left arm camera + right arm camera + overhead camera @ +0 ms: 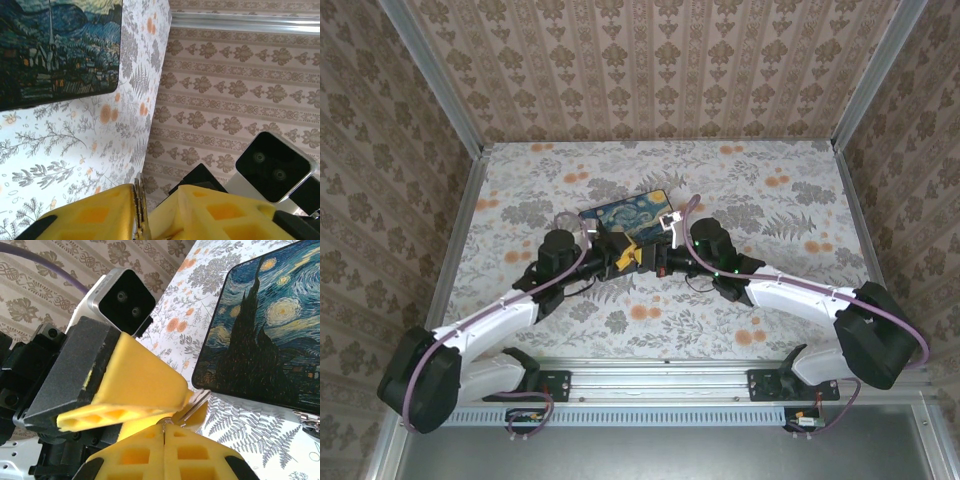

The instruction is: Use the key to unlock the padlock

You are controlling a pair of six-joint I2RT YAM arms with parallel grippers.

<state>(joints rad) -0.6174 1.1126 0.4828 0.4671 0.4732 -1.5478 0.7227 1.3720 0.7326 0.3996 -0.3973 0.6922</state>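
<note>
My left fingers [152, 202] are closing on the thin key [139, 200]. It lies sideways, reaching across to my right fingers [167, 437], squeezed shut on its other end. Both arms are at it, above the bench [770, 200].

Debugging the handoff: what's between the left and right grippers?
A thin metal piece, probably the key: in the right wrist view it runs from the right gripper, jaws shut on it, to the left gripper.
</note>
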